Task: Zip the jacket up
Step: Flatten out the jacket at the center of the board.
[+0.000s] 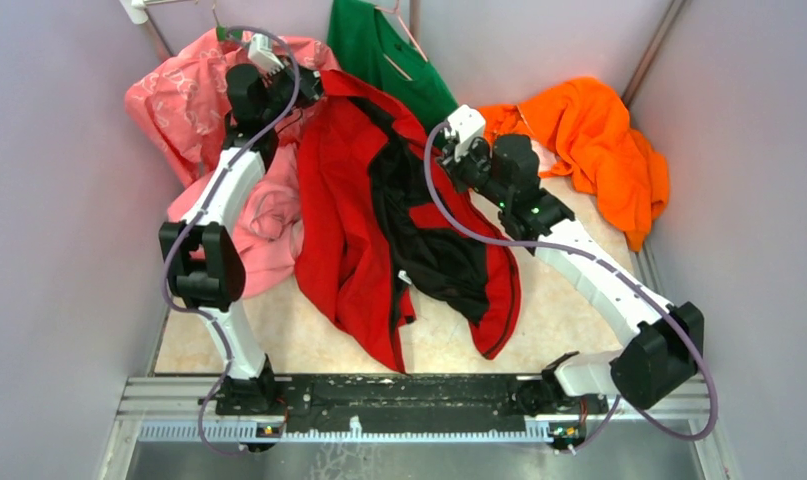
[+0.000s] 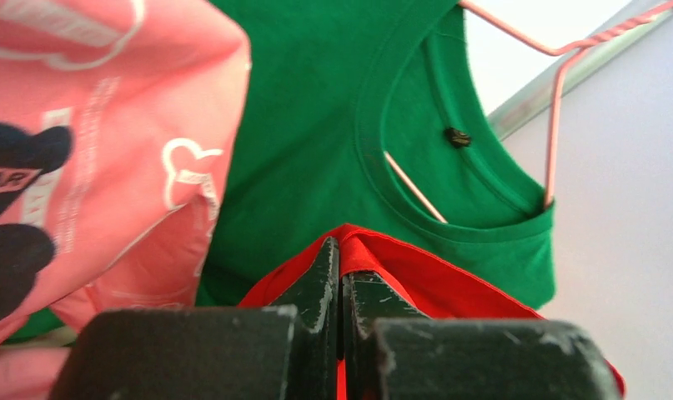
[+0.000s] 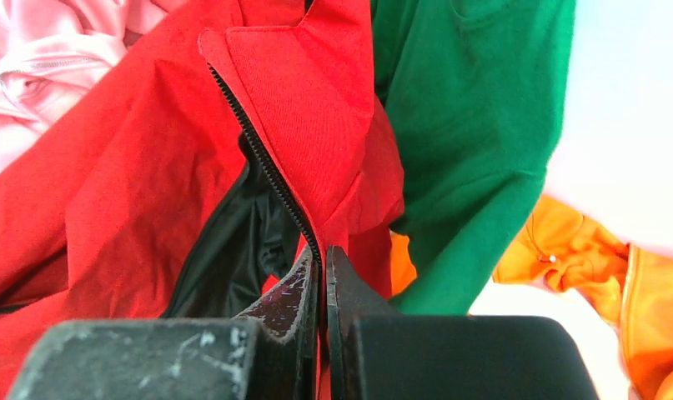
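Note:
The red jacket [image 1: 344,210] lies open in the middle of the table, its dark lining [image 1: 429,240] showing. My left gripper [image 1: 297,92] is at the jacket's far top and is shut on a fold of its red fabric [image 2: 416,279]. My right gripper [image 1: 449,160] is on the jacket's right front edge and is shut on the red edge beside the dark zipper teeth [image 3: 266,167]. The zipper runs up and away from my right fingers [image 3: 295,287] along a red flap [image 3: 303,108]. The slider is not in view.
A pink printed garment [image 1: 179,100] and a pale pink garment [image 1: 264,225] lie left of the jacket. A green shirt [image 1: 384,55] hangs on a pink hanger [image 2: 558,125] at the back. An orange garment [image 1: 599,150] lies at the right. Grey walls close in both sides.

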Action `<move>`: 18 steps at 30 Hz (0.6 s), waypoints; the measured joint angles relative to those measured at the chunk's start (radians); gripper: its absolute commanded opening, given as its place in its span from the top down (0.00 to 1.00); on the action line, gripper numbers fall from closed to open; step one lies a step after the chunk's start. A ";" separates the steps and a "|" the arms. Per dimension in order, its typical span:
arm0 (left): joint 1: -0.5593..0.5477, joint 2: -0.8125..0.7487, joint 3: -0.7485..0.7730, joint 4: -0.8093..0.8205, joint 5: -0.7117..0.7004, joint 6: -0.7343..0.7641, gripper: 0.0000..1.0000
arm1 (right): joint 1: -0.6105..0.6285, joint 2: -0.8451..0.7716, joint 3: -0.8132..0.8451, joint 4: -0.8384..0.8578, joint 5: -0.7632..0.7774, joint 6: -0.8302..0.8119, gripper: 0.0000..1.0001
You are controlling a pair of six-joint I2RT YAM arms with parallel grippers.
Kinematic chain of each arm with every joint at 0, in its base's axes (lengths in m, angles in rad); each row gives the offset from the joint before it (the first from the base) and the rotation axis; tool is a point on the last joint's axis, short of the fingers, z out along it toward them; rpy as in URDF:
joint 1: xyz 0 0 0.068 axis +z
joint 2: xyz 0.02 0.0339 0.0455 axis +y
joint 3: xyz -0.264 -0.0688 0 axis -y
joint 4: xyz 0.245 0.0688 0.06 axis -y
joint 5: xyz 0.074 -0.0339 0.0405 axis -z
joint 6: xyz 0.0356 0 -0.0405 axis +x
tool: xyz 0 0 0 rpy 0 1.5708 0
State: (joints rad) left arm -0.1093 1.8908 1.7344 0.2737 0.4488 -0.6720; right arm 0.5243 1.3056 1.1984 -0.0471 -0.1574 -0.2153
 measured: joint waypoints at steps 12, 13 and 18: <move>0.021 0.003 -0.034 0.016 -0.053 0.048 0.96 | 0.023 0.078 -0.001 0.062 0.006 0.042 1.00; 0.021 0.004 -0.034 0.017 -0.058 0.052 0.93 | 0.023 0.079 -0.001 0.063 0.005 0.047 1.00; 0.022 0.012 -0.035 0.010 -0.075 0.071 0.71 | 0.024 0.085 -0.001 0.066 -0.007 0.071 1.00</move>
State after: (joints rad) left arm -0.0872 1.9026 1.6997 0.2840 0.3737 -0.6010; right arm 0.5480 1.3911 1.1976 0.0189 -0.1642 -0.1440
